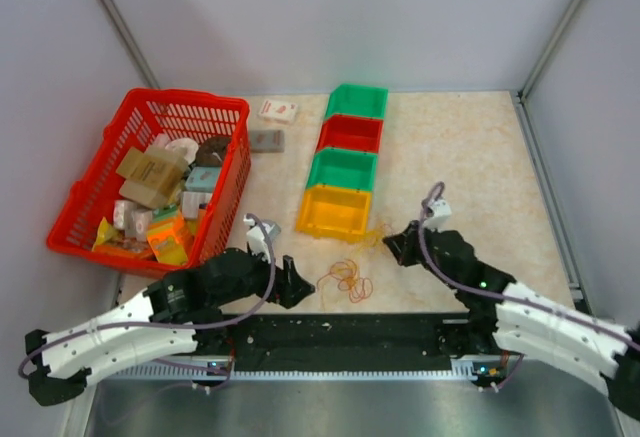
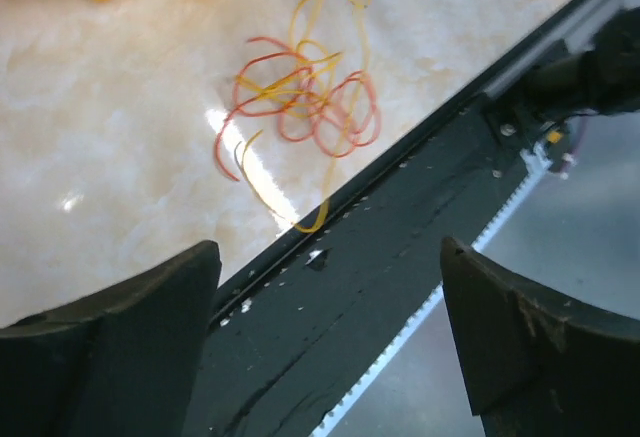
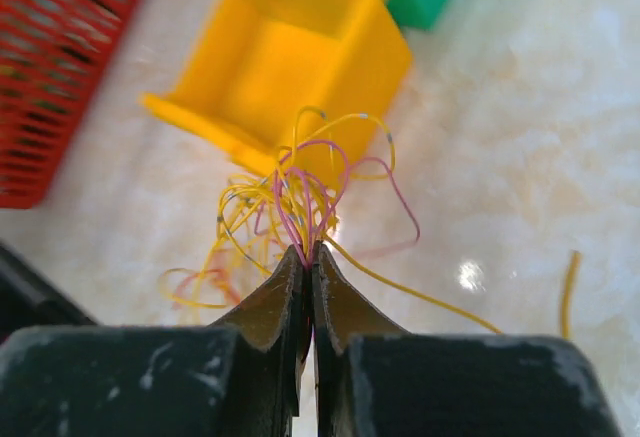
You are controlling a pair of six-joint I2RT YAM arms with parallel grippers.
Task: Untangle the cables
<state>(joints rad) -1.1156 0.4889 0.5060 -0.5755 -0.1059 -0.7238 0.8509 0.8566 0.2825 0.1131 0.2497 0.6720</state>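
Yellow strands (image 3: 262,197) and a few pink-red ones are pinched at the very tips of the right gripper (image 3: 308,253). Its jaws are fully closed on the bunch, and the wire fans up out of the pinch toward the yellow bin (image 3: 300,47). The pinched end is lifted off the table (image 1: 450,157).

Left gripper (image 2: 330,347): jaws wide apart, holding nothing. Only the black strip (image 2: 400,257) along the table's near edge shows in the gap.

Position of the cables (image 1: 352,275): they lie on the table between the two grippers, in front of the yellow bin. The red-orange loops (image 2: 305,102) form a flat cluster just ahead of the left jaws, near the strip but not between the fingers. One yellow strand trails from the cluster onto the strip itself. Others run away from the cluster toward the right gripper's pinch.

Key relation: the long axis of the tangle runs on a diagonal, from the loop cluster near the left gripper up to the held bunch beside the bin. The left arm is clearly the nearer one to the loose red-orange end.

Judgement: one end is anchored. The next move calls for the left jaws to go forward and down onto the loops, then pull along that diagonal, away from the right gripper.

Risk: the thin strands may slip out of the tip pinch.
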